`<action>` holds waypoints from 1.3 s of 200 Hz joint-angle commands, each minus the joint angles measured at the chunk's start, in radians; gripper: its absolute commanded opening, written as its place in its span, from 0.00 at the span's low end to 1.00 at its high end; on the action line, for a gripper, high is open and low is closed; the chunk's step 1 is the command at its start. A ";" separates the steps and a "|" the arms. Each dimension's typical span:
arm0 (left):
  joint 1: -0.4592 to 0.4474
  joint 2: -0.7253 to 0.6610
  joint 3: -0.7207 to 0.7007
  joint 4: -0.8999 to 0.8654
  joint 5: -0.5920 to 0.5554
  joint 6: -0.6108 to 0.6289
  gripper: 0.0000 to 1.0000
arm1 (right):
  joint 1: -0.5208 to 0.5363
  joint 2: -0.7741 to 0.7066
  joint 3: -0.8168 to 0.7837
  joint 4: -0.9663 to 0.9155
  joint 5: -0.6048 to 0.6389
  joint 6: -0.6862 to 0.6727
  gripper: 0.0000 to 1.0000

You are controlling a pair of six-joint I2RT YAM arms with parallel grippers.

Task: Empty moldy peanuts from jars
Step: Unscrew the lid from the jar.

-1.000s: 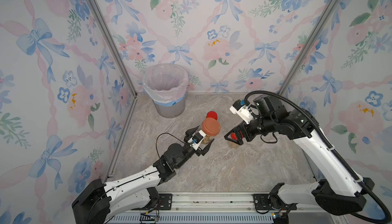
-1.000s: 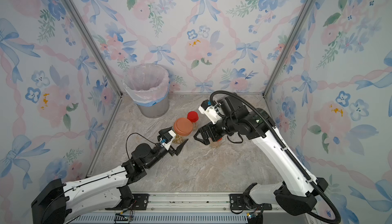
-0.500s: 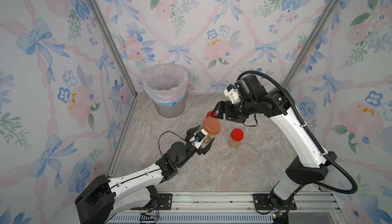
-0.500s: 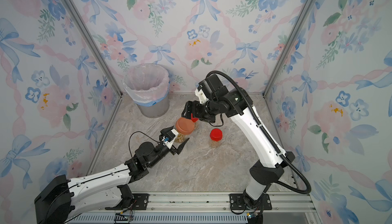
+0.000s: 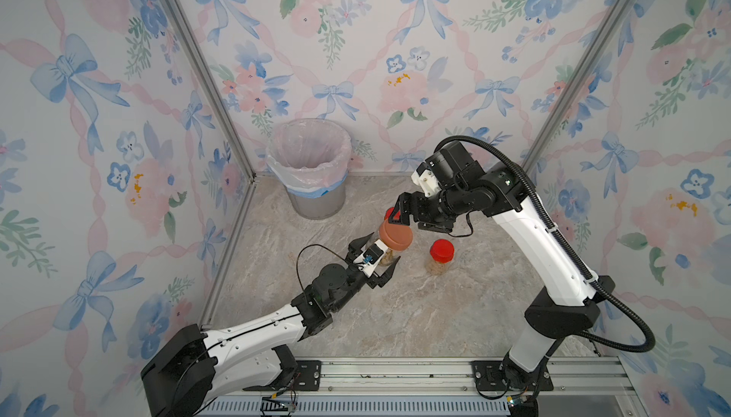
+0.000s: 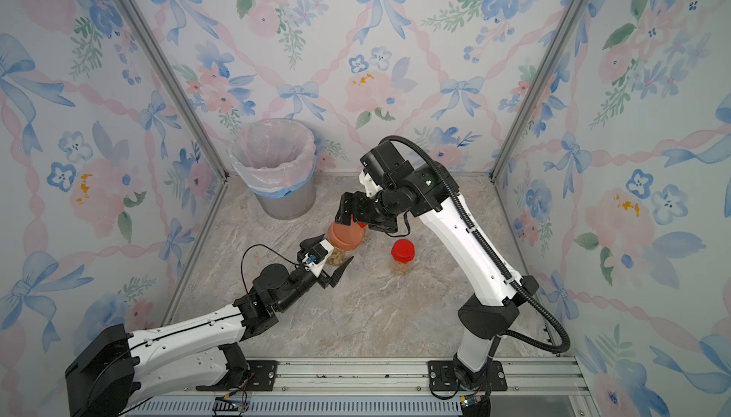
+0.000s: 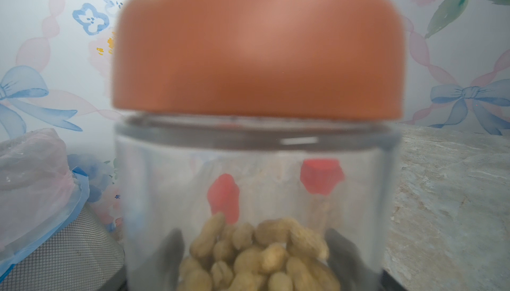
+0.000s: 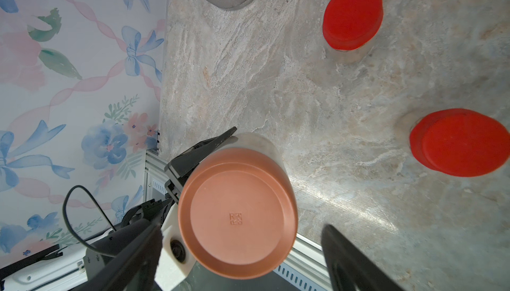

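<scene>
My left gripper (image 5: 381,255) is shut on the clear body of the wide jar, which it holds upright well above the table; its brown lid (image 5: 395,236) (image 6: 345,236) is on. In the left wrist view, moldy peanuts (image 7: 259,256) heap in the bottom of that jar under the lid (image 7: 256,47). My right gripper (image 5: 397,213) (image 8: 242,259) hovers open over the lid (image 8: 237,215), one finger on each side, neither touching. Two jars with red lids (image 8: 352,23) (image 8: 463,143) stand on the table; one (image 5: 442,251) is to the right, the other (image 6: 360,223) is mostly hidden behind my right gripper.
A grey bin (image 5: 310,166) (image 6: 273,166) with a pinkish liner stands at the back left corner, beyond the held jar. Floral walls close in three sides. A metal rail (image 5: 395,371) runs along the front edge.
My right arm has left the red-lidded jar standing on the table and swung left and back over the brown lid. The left arm and its jar have barely moved.
</scene>
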 commanded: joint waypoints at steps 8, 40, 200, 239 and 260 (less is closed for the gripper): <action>0.006 -0.011 0.041 0.105 -0.003 0.007 0.21 | 0.014 0.033 0.021 -0.026 0.004 0.000 0.92; 0.006 -0.012 0.038 0.108 0.003 0.007 0.21 | 0.028 0.039 0.018 -0.018 0.004 -0.004 0.94; 0.007 -0.007 0.038 0.110 -0.003 0.014 0.21 | 0.075 0.086 0.053 -0.069 0.062 -0.052 0.94; 0.006 -0.008 0.042 0.108 -0.001 0.014 0.21 | 0.087 0.095 0.055 -0.084 0.080 -0.073 0.88; 0.007 -0.015 0.041 0.109 0.011 0.013 0.21 | 0.087 0.094 0.055 -0.092 0.083 -0.126 0.85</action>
